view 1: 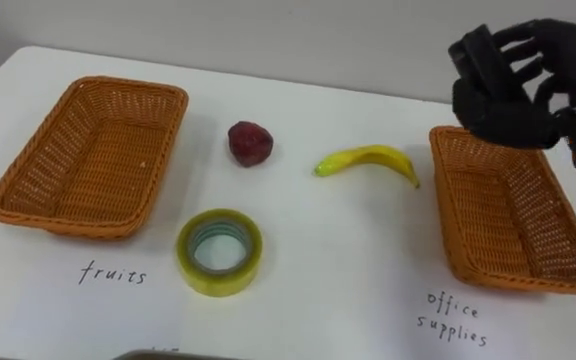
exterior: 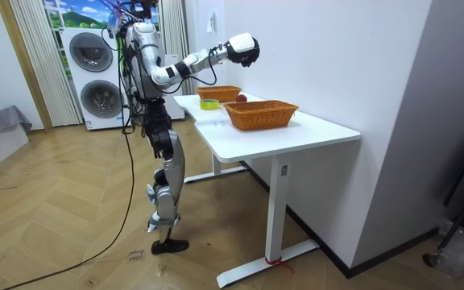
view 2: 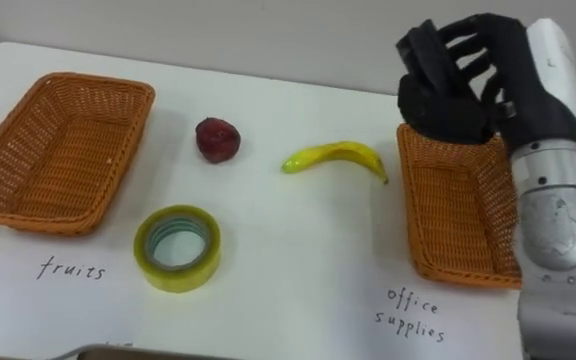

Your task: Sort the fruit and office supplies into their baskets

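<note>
Nearest the robot, a roll of tape (view 1: 219,251) is lying flat on the white table (view 1: 348,285), between the two baskets and somewhat closer to the left one. It is looking light and stiff, with a smooth outer face that may be slippery. A pinch across the ring, thumb in the hole and fingers outside, is probably the surest hold.

Handwriting on the table is marking the left basket (view 1: 83,160) for fruit and the right basket (view 1: 508,215) for office things. Both are sitting empty, shallow and woven, with raised rims that could be catching fingertips on the way in.

Further back, a small red fruit (view 1: 250,143) is resting well apart from the tape. It is rounded and lumpy, likely light and possibly soft, so it is calling for a gentle grasp from above around its middle. To its right a banana (view 1: 368,160) is lying on its side, its thin end near the right basket's corner but not touching it. Whether it is real or a toy I cannot tell. Either way it is light and curved, and best taken across the thick middle, where it is least likely to be twisting out.

Farthest off, the right hand (view 1: 508,100) is hovering in the air over the far left corner of the right basket, fingers bent and nearly closed, though whether it is holding anything I cannot make out. The banana is lying closest to it, and open table is running from there to the left basket, with only the red fruit near that path.
</note>
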### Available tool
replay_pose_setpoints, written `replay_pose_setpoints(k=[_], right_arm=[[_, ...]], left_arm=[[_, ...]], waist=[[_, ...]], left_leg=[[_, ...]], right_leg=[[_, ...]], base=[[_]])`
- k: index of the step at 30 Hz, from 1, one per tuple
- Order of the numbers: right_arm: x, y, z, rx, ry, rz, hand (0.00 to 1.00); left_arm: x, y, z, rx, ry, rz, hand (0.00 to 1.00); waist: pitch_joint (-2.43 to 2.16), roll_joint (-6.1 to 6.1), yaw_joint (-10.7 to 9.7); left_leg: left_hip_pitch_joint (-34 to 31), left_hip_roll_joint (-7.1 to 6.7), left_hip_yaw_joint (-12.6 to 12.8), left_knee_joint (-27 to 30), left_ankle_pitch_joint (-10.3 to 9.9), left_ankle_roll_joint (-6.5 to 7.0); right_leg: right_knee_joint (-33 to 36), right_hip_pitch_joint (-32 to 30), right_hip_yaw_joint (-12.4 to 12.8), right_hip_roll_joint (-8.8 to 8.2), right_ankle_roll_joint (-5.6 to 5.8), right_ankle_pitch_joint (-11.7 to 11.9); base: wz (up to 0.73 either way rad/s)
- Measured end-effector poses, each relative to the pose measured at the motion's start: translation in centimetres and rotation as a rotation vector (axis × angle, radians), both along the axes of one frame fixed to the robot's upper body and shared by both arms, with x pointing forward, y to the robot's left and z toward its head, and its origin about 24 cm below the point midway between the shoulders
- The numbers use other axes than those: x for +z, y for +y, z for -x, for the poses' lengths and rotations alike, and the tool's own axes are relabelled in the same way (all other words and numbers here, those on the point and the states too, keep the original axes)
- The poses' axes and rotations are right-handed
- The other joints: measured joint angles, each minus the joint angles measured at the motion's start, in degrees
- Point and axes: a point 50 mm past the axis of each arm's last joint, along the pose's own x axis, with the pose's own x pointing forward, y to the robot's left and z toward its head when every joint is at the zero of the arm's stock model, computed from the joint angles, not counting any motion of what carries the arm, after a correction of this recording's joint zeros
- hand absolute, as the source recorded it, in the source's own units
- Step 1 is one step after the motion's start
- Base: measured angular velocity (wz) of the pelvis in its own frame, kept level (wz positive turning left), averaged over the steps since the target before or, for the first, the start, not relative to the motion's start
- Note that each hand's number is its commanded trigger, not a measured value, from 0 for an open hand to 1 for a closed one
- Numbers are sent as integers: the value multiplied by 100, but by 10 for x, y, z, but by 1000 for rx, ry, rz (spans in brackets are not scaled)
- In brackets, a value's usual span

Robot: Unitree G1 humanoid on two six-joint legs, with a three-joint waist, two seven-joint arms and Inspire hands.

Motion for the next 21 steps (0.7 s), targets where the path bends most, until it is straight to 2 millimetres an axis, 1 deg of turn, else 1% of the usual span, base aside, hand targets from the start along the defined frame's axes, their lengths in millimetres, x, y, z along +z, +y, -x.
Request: replay_pose_setpoints(k=[1, 4, 7, 10, 14, 16, 18, 20, 21], right_arm=[[-1, -5, 1, -32, -11, -11, 100], [-1, -10, 2, -77, -36, -17, 100], [-5, -15, 2, -112, -32, -30, 100], [-11, -21, 2, -142, -15, -38, 100], [-16, -23, 2, -153, 4, -41, 100], [-23, -25, 5, -163, 33, -41, 100], [-34, -29, 8, -181, 78, -46, 100], [-42, -32, 10, -197, 116, -46, 100], [-47, -34, 12, -206, 138, -46, 100]], left_arm=[[0, 0, 0, 1, 1, -2, 0], [0, 0, 2, 0, 6, -2, 0], [1, 2, 3, 7, 10, -7, 0], [1, 2, 4, 7, 12, -8, 0], [1, 4, 3, 3, 11, -11, 0], [1, 4, 2, 1, 4, -12, 0], [1, 4, 2, 2, 7, -13, 0], [1, 2, 2, 4, 11, -8, 0], [0, 0, 2, 6, 14, -1, 0]], waist=[[0, -3, -42], [12, 6, -111], [14, -18, -246], [27, -39, -258], [25, -50, -295], [27, -33, -292], [13, -34, -288], [3, -2, -289], [-13, 31, -295]], left_leg=[[4, 0, 5, -3, 0, 0], [13, 1, 24, -16, 0, 0], [27, 0, 38, -10, 1, -2], [75, 4, 103, -31, 1, -2], [82, 8, 147, -45, 0, -1], [71, 11, 150, -45, 0, -1], [71, 9, 150, -49, 0, -1], [70, 8, 158, -56, 0, 0], [71, 7, 165, -56, 0, 0]], right_leg=[[0, 0, 5, 0, 0, 0], [-1, -18, 57, 8, 0, 0], [-4, -17, 80, 17, 0, 0], [0, -18, 129, 21, 0, 0], [1, -27, 130, 15, 1, 0], [-1, -42, 127, 14, 2, 1], [-1, -46, 121, 13, 2, 1], [0, -59, 124, 10, 2, 1], [-1, -64, 127, 10, 2, 1]], base=[[0], [-7], [-2], [-10], [-2], [0], [0], [-2], [0]])
